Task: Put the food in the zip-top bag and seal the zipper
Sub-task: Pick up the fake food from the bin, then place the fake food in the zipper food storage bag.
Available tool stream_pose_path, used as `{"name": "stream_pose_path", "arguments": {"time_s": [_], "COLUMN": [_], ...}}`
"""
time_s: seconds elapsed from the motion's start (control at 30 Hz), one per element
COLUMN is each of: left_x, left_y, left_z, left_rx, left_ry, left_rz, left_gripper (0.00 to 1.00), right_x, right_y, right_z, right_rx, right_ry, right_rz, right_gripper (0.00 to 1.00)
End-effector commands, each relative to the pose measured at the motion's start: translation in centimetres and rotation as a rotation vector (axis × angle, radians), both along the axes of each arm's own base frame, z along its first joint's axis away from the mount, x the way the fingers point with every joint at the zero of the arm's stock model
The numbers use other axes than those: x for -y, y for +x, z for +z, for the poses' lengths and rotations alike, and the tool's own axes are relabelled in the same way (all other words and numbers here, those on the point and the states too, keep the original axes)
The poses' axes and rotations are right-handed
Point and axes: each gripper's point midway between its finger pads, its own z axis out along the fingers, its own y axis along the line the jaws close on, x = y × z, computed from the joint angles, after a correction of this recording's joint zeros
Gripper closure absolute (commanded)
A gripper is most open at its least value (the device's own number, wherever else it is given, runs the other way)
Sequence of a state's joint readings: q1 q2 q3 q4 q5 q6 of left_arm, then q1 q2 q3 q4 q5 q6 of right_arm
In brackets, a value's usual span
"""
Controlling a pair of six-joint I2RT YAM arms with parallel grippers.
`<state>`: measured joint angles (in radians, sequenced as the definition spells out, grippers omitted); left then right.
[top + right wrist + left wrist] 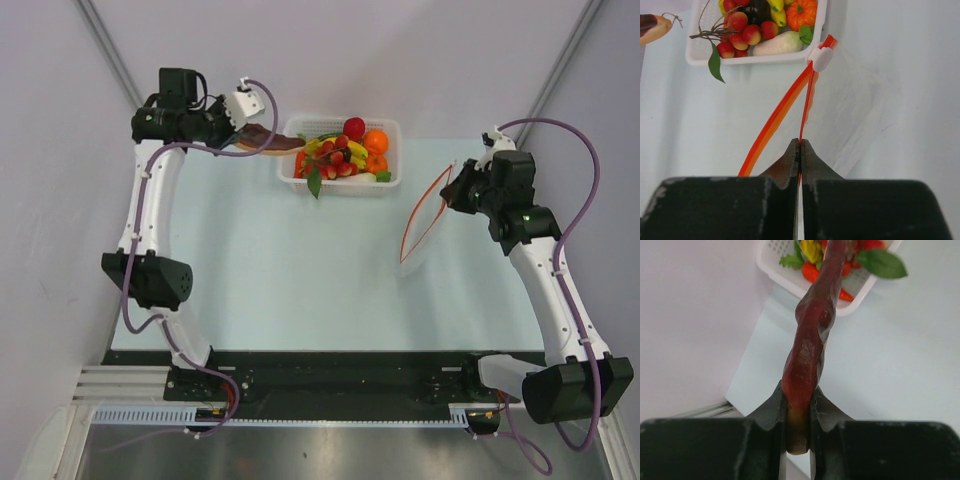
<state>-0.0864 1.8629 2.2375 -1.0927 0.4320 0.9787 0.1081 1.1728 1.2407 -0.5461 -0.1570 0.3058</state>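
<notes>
The left gripper (799,405) is clamping its two fingers on the near end of the red-brown meat slab (810,340), which is standing out edge-on from the jaws toward the white mesh basket (775,270). In the top view the left gripper (243,130) is holding the meat slab (272,141) raised above the pale table (300,290), just beside the left side of the basket (340,186); whether the slab's tip is touching the rim cannot be told. The rest of the food is lying in the basket: a red apple (354,127) and an orange fruit (376,140) at the back, and in the right wrist view an orange pumpkin (801,11), red berries (745,32) on a twig, a pale white vegetable (777,44) and a green leaf (715,62) hanging over the front rim. The right gripper (800,150) is pressing its jaws together on one lip of the orange-red zipper (775,120), with the other lip bowing away so the mouth is gaping. The clear zip-top bag (855,105) is hanging from that grip, and its white slider (821,57) is sitting at the far end of the strip, close to the basket's corner. From above, the right gripper (452,193) is holding the zip-top bag (425,225) to the right of the basket, apart from it, the zipper (408,232) facing left.
</notes>
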Motion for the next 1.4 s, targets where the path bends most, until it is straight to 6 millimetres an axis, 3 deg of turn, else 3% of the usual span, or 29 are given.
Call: {"name": "stream_pose_path", "arguments": {"time_s": [0.0,0.1,0.2,0.23,0.4,0.5,0.63,0.7,0.8,1.1,1.37], "left_x": [4.1,9.0,11.5,13.4,17.4,19.0,19.9,20.3,20.6,20.6,20.5], "left_y": [-6.1,-10.2,-12.5,-14.3,-18.7,-19.9,-19.6,-19.5,-19.4,-21.5,-22.0], "left_z": [7.9,8.9,9.0,9.0,8.9,7.3,4.1,3.6,4.2,8.7,9.4], "left_rx": [0.046,-0.043,-0.126,-0.19,-0.415,-0.512,-0.604,-0.629,-0.619,-0.597,-0.588], "left_ry": [-0.227,-0.328,-0.383,-0.425,-0.558,-0.541,-0.506,-0.509,-0.535,-0.648,-0.643], "left_rz": [-0.025,-0.068,0.029,0.029,-0.001,0.033,0.136,0.144,0.126,0.048,0.027], "left_gripper": [1.0,1.0,1.0,1.0,1.0,1.0,1.0,1.0,1.0,1.0,1.0], "right_x": [-0.8,-1.5,-1.9,-2.0,-2.0,-1.9,-2.2,-2.1,-1.6,-1.3,-1.1], "right_y": [1.1,1.4,1.6,1.6,1.6,1.9,1.9,1.8,1.8,1.7,2.2], "right_z": [1.5,1.8,1.8,1.8,1.7,2.0,2.4,2.4,2.0,1.3,1.3], "right_rx": [0.068,0.083,0.089,0.09,0.099,0.113,0.117,0.12,0.114,0.117,0.131], "right_ry": [0.036,0.041,0.035,0.033,0.027,0.028,0.037,0.031,0.016,-0.014,-0.032], "right_rz": [-0.012,-0.014,-0.024,-0.026,-0.052,-0.068,-0.065,-0.069,-0.09,-0.113,-0.13], "right_gripper": [1.0,1.0,1.0,1.0,1.0,1.0,1.0,1.0,1.0,1.0,1.0]}}
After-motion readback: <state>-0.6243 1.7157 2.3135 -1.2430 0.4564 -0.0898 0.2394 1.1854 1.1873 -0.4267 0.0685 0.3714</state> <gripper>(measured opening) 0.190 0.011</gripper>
